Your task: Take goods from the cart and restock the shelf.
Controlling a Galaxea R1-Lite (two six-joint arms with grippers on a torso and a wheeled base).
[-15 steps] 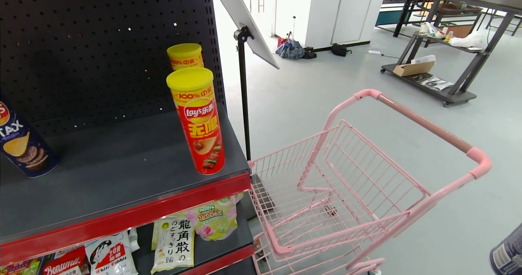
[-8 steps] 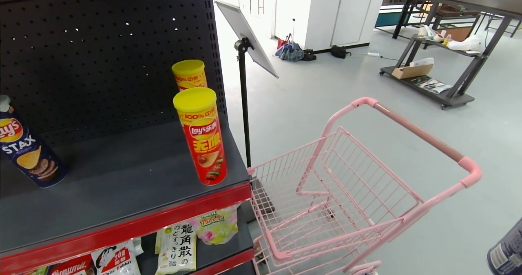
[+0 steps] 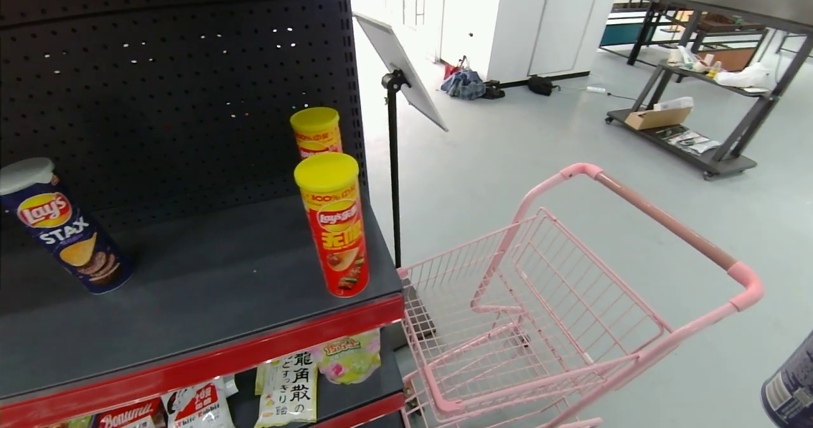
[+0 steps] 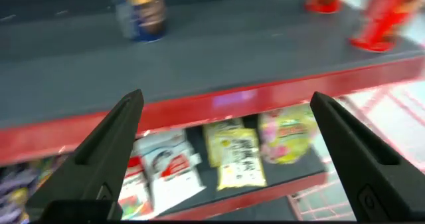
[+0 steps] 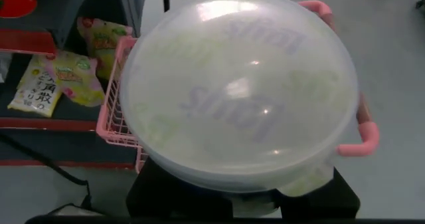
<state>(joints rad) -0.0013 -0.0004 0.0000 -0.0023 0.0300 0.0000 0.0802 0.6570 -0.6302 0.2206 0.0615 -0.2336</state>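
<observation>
On the dark shelf [image 3: 190,288] stand a dark blue chip can [image 3: 63,225] at the left and two red cans with yellow lids, one near the front edge [image 3: 335,225] and one behind it [image 3: 315,131]. The pink cart [image 3: 660,212] beside the shelf has a bare basket. A second dark blue can [image 3: 789,387] shows at the lower right corner; its clear lid [image 5: 239,84] sits close before the right wrist camera, held in my right gripper. My left gripper [image 4: 226,98] is open, facing the shelf's red front edge [image 4: 199,108], with the blue can [image 4: 141,11] beyond.
Snack bags [image 3: 286,387] lie on the lower shelf under the red edge. A board on a black stand [image 3: 395,161] rises between shelf and cart. A wheeled black rack [image 3: 705,117] stands far right on the grey floor.
The head view has shifted, so shelf and cart sit lower and further right in the picture. The cans on the shelf keep their places. The held can stays at the lower right corner.
</observation>
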